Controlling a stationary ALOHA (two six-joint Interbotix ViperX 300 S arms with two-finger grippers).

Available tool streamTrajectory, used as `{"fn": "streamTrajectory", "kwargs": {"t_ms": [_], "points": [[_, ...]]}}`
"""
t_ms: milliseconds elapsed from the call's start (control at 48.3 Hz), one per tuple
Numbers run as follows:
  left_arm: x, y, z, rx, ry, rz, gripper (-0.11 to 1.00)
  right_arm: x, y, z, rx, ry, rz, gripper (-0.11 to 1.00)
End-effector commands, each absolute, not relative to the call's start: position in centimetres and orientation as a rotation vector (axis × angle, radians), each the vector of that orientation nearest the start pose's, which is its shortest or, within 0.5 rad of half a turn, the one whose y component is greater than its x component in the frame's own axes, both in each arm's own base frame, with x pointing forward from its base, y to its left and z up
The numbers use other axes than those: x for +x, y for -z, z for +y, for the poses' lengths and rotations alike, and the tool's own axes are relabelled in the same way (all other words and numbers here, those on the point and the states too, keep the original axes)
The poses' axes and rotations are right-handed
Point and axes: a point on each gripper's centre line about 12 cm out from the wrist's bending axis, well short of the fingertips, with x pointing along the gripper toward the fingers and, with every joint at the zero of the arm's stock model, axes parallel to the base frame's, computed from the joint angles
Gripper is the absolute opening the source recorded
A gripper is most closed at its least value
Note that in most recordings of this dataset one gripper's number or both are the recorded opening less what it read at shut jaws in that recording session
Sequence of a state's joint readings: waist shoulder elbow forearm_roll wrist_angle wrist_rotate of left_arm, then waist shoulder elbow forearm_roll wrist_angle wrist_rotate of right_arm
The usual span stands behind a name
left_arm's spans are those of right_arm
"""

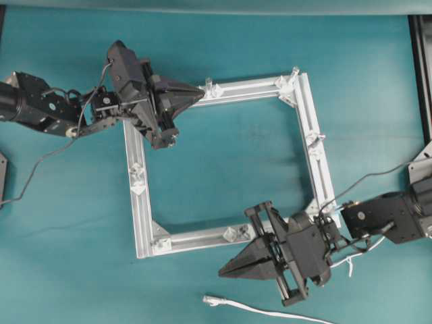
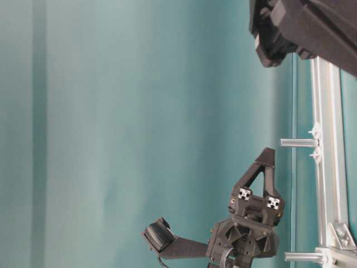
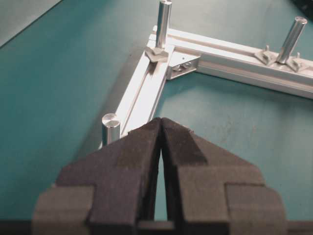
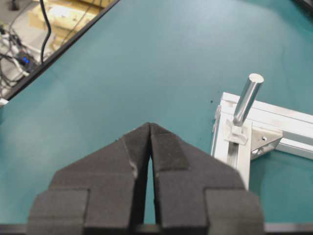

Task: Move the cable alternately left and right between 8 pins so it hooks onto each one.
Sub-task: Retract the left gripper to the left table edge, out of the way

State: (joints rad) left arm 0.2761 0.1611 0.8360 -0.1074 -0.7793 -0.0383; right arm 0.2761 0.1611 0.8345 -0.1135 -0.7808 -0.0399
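From overhead, the square aluminium frame (image 1: 223, 165) lies on the teal counter (image 1: 223, 40) with its pins (image 1: 208, 84) standing bare; nothing is hooked yet. The cable (image 1: 263, 312) lies loose on the counter below the frame, its clear plug (image 1: 211, 300) pointing left, well apart from any pin. The left claw (image 1: 200, 91) hangs over the frame's upper-left corner, the right claw (image 1: 223, 271) just below the bottom bar, near the plug but not touching it.

The table-level view is turned on its side: one claw (image 2: 266, 153) tapers to a point, and two pins (image 2: 298, 143) jut from the frame bar (image 2: 326, 167). No cable shows here.

The left wrist view shows that claw (image 3: 161, 122) pinched fully shut on nothing, with pins (image 3: 110, 128) just ahead.

The right wrist view shows the same: claw (image 4: 149, 128) closed tight, empty, a corner pin (image 4: 247, 100) to its right.

I'd say the job hasn't started. The right claw must first part and come down on the cable near its plug.
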Motion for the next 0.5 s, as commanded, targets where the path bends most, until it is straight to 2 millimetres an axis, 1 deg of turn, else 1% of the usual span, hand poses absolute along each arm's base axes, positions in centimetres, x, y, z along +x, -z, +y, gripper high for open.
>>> {"fn": "streamTrajectory", "kwargs": {"t_ms": [0,21,62,145,269,373,476], "points": [[37.3,-17.0,10.9,-0.088,-0.319,0.138,-0.01,37.0,-15.0,12.1,-0.129,-0.382,0.154,0.0],[37.2,-17.3,11.0,-0.084,-0.32,0.14,-0.01,37.0,-15.1,12.1,-0.131,-0.383,0.157,0.0],[37.1,-17.8,10.9,-0.074,-0.318,0.15,0.04,36.9,-15.1,12.1,-0.139,-0.388,0.171,0.0],[36.6,-18.3,10.7,-0.051,-0.311,0.189,0.02,36.8,-15.4,12.2,-0.151,-0.391,0.199,0.0],[36.2,-19.2,10.2,-0.036,-0.296,0.235,0.02,36.5,-16.5,12.3,-0.16,-0.394,0.219,0.0],[35.9,-20.4,9.5,-0.034,-0.277,0.223,0.02,36.1,-17.3,12.6,-0.169,-0.4,0.247,0.0],[35.4,-21.6,8.5,-0.03,-0.255,0.203,0.02,35.7,-17.3,13.2,-0.182,-0.413,0.316,0.0]]}}
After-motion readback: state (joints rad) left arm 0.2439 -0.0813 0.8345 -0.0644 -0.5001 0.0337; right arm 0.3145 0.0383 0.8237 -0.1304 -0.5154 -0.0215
